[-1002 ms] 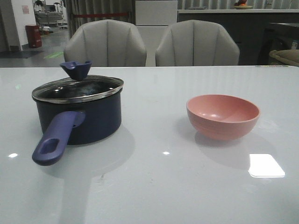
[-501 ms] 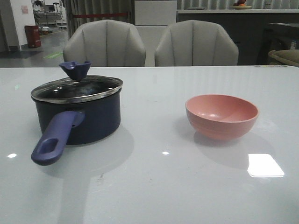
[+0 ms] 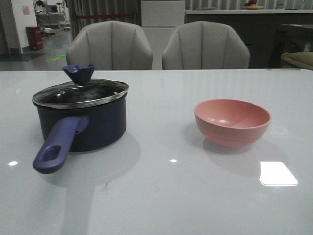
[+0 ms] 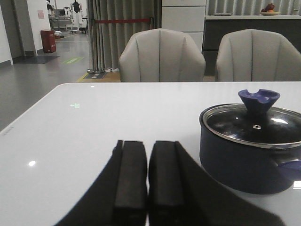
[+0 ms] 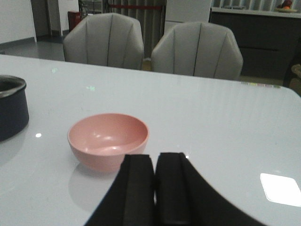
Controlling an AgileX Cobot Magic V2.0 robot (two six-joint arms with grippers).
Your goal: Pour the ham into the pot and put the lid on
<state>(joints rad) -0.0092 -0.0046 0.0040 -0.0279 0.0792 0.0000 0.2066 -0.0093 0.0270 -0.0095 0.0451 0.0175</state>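
The dark navy pot stands at the left of the table, its purple-blue handle pointing toward the front. The glass lid with its blue flared knob rests on the pot, sitting level on its rim. The ham does not show in any view. My left gripper is shut with nothing in it, low over the table beside the pot and apart from it. My right gripper is shut on nothing, just in front of the pink bowl. Neither gripper appears in the front view.
The pink bowl sits at the right of the table and looks empty inside. Two grey chairs stand behind the far edge of the table. A part of the pot's wall shows in the right wrist view.
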